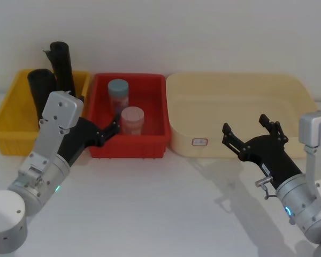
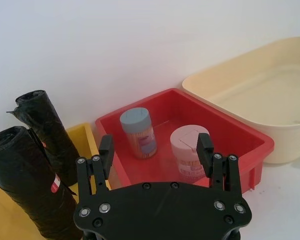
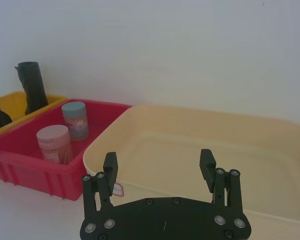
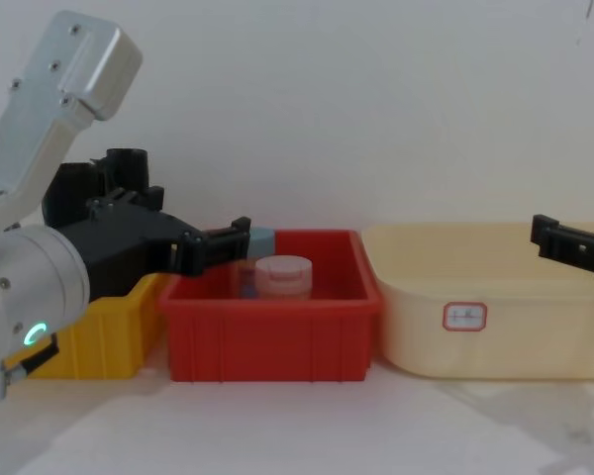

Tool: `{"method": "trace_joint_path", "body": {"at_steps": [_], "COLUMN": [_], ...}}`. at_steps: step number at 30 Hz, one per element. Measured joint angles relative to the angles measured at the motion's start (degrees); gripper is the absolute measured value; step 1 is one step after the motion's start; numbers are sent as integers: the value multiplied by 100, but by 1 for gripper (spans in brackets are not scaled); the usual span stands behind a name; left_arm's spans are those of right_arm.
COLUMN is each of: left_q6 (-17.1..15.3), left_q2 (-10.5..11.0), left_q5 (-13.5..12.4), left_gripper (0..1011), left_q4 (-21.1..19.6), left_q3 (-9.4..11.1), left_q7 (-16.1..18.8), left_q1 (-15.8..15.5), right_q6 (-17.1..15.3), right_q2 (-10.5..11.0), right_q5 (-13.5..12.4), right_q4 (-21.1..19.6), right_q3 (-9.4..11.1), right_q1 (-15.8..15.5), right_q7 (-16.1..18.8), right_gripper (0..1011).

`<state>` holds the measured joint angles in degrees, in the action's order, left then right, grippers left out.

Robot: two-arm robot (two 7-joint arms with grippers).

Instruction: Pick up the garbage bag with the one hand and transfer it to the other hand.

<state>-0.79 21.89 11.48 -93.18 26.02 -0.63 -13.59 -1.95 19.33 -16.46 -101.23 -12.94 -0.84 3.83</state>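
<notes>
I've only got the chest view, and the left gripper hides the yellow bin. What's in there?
Observer: Two black rolls stand in the yellow bin: the thick garbage bag, with a red-and-white label, and a slimmer, taller roll behind it.
Operator: Is the left gripper holding one?
Observer: No. The left gripper is open and empty, aimed at the red bin.
Operator: And the right one?
Observer: The right gripper is open too, near the cream tub's front rim.

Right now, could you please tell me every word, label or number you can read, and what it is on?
No text can be read.
The sticker on the cream tub: red-framed, writing too small.
The red-and-white label on the garbage bag: too blurred.
Printed wraps on the blue-lidded jar and pink-lidded jar: too blurred.
</notes>
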Motion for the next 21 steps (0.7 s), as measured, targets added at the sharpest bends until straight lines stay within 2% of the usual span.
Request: {"method": "trace_joint_path", "body": {"at_steps": [10, 17, 21], "left_q6": [0, 0, 0], "left_q2": [0, 0, 0], "left_q5": [0, 0, 0], "left_gripper": [1000, 1000, 1000], "left_q4": [0, 0, 0], "left_q3": [0, 0, 0], "left_q7": [0, 0, 0], "left_q1": [0, 0, 0], "right_q6": [-138, -458, -755], "right_q2": [24, 72, 102], "right_q5": [-85, -355, -600], "right_q4": [40, 178, 313], "right_q3": [9, 18, 3], "right_q1": [150, 514, 841], "right_q7": [172, 546, 870], "right_gripper": [1001, 1002, 1002]}}
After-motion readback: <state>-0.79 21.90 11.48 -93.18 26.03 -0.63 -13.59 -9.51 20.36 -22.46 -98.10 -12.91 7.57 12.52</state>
